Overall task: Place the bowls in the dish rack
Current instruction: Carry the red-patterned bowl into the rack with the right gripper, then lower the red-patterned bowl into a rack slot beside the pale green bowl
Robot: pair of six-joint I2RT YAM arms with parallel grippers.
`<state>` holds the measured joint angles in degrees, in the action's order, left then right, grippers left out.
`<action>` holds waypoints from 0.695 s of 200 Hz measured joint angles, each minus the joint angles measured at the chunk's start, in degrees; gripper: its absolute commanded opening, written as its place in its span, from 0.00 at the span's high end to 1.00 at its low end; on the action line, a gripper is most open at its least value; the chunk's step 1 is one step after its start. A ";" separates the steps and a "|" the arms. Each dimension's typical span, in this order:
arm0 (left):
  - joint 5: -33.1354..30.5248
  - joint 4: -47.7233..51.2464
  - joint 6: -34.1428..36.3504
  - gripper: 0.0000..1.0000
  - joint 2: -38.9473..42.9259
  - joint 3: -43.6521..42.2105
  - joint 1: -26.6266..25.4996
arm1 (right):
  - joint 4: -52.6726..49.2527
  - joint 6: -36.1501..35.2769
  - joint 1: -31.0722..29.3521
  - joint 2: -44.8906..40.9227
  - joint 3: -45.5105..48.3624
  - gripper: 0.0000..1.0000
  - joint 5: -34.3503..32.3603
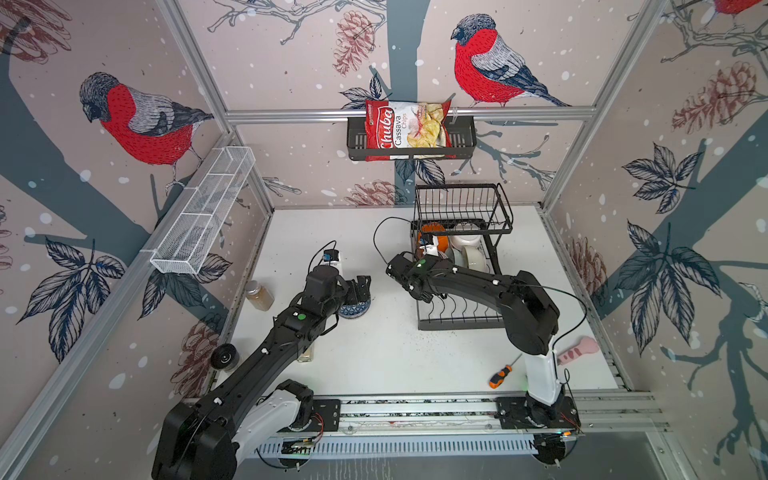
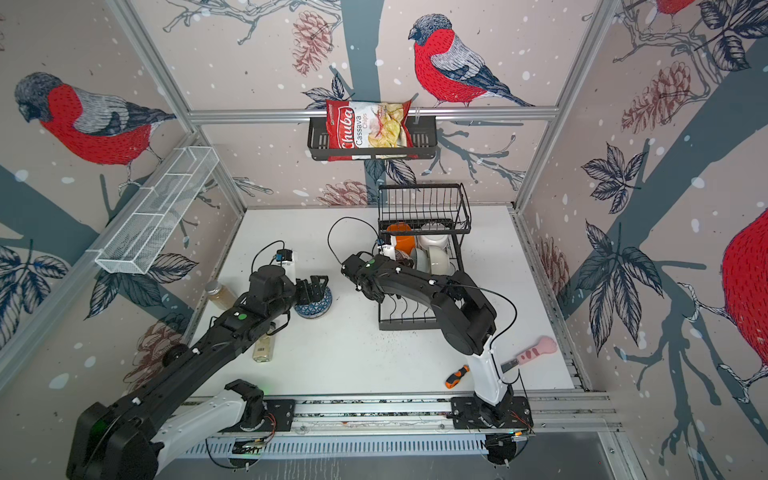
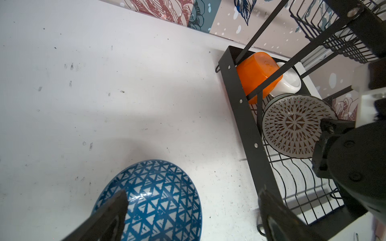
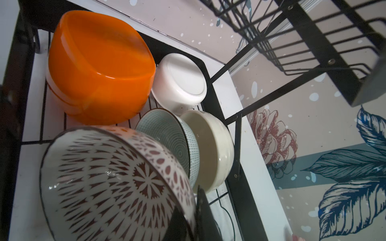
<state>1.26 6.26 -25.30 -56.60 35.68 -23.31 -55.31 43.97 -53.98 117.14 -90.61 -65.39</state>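
White tabletop (image 1: 374,365), bird-papered walls: we list one blue triangle-patterned bowl (image 3: 158,200) standing mouth-up outside the dish rack (image 3: 246,116), just left of it in both top views. It lies directly beneath the left end effector (image 3: 193,194), whose fingers are spread, one over the bowl's hollow and one beyond its rim on the rack side, so we judge the left arm nearer. Rack, lower tier: orange bowl (image 4: 100,68), white bowl (image 4: 181,81), green-lined bowl (image 4: 167,135) and cream bowl (image 4: 211,150), plus a brown-patterned bowl (image 4: 117,183) tilted on edge, its rim pinched by the right end effector (image 4: 194,215).
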 measured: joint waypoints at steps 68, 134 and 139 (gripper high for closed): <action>0.02 0.00 0.24 0.03 0.61 -0.83 0.33 | -13.40 7.69 -0.57 6.99 -8.50 1.00 -5.09; 0.07 -0.04 0.24 0.04 0.83 -0.85 0.63 | -14.27 8.26 -0.46 7.45 -8.68 1.00 -6.47; 0.04 -0.04 0.24 0.04 0.79 -0.85 0.66 | -13.77 8.00 -0.42 7.45 -8.55 1.00 -6.49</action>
<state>1.30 6.22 -25.06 -55.81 34.83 -22.65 -69.08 51.96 -54.39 124.60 -99.15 -71.88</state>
